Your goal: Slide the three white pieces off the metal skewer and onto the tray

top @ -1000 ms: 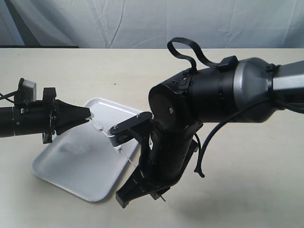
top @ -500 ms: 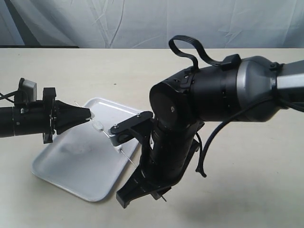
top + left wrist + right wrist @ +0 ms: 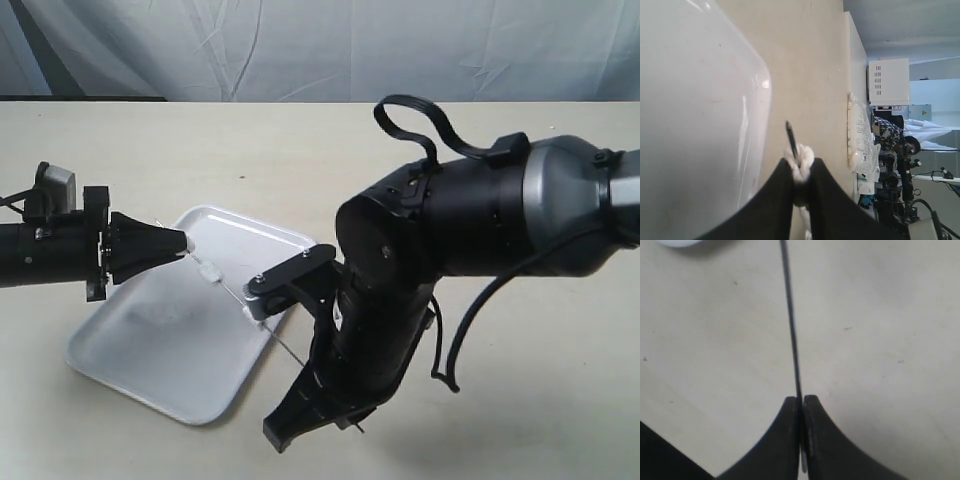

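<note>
The metal skewer (image 3: 272,335) runs slanting over the tray (image 3: 150,350), from my left gripper (image 3: 185,242) down under the right arm. White pieces (image 3: 209,268) sit on it just past the left fingertips. In the left wrist view my left gripper (image 3: 800,167) is shut on a white piece (image 3: 803,156), and the skewer's dark tip (image 3: 789,131) pokes out beyond it. More white shows deeper between the fingers. My right gripper (image 3: 801,399) is shut on the skewer (image 3: 791,330) over bare table. In the exterior view the arm hides its fingertips.
The bulky right arm (image 3: 450,240) with its looped black cable (image 3: 415,115) hangs over the tray's right edge. The beige table (image 3: 520,400) stretches around it, with a pale cloth (image 3: 320,50) behind. Past the table's far edge the left wrist view shows a plastic bag (image 3: 860,135).
The right arm has moved right and down, drawing the skewer with it. The left gripper has closed tighter and stays over the tray's far corner, with the white pieces at its tip.
</note>
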Action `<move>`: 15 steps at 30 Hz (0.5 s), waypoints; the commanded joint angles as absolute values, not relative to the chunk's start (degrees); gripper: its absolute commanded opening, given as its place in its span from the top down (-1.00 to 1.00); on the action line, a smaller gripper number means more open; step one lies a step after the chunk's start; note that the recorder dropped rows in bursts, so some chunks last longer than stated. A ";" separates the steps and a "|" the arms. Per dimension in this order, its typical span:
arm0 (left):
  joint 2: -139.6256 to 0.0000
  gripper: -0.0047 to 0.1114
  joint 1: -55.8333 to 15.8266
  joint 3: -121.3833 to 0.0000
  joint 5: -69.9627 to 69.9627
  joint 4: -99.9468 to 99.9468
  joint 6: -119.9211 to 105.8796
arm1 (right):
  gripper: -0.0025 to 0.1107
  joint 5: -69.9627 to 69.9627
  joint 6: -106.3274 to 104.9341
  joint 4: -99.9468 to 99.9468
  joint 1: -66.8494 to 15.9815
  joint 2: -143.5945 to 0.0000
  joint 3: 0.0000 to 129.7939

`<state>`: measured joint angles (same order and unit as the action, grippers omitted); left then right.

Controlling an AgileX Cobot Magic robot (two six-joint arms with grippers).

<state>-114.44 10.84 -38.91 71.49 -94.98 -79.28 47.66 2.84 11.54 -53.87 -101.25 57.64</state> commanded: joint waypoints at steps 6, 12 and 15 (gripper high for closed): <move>-113.94 0.92 13.15 -40.25 69.96 -99.95 -79.42 | 0.97 51.46 3.60 10.97 -53.70 -99.57 52.05; -113.94 0.92 13.15 -41.00 69.96 -99.95 -79.42 | 0.97 51.86 3.60 11.07 -53.70 -98.53 52.01; -113.94 0.92 13.15 -41.63 69.96 -99.95 -79.01 | 0.97 52.24 3.60 11.07 -53.70 -98.54 51.74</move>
